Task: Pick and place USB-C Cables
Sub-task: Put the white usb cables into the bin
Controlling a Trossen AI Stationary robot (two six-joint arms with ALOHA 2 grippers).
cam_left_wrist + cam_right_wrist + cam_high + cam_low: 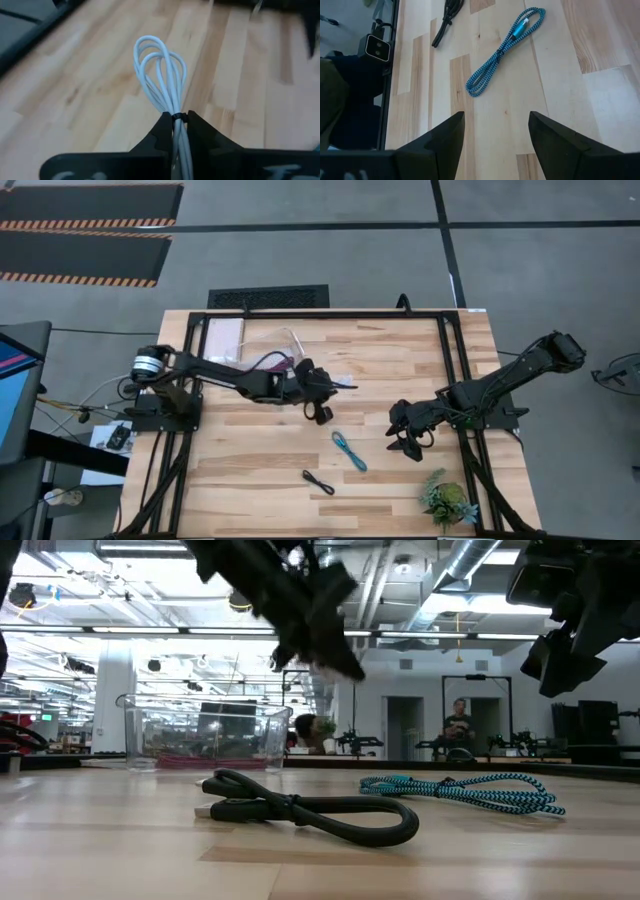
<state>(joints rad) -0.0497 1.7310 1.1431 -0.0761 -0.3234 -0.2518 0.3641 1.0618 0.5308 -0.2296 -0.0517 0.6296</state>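
Note:
My left gripper (179, 131) is above the middle of the table (327, 380) and is shut on the white USB-C cable (160, 75), a small bundle of loops. The teal cable (349, 451) (505, 50) and the black cable (318, 481) (300, 812) lie flat on the wood toward the near edge. My right gripper (405, 444) (496, 135) hovers open to the right of the teal cable and touches nothing. A reddish cable shows only faintly in the clear container (283, 343) (205, 735) near the far edge. My left gripper pinches the white cable between its two fingers (205, 137), at the bundled part by a dark tie (179, 118). The loops (157, 60) stick out forward past the fingertips. The bundle is lifted clear of the table.
A small green potted plant (447, 502) stands at the table's near right corner. A dark metal frame (450, 360) runs around the work area. Bare wood lies between the two grippers and along the near left part of the table (230, 470).

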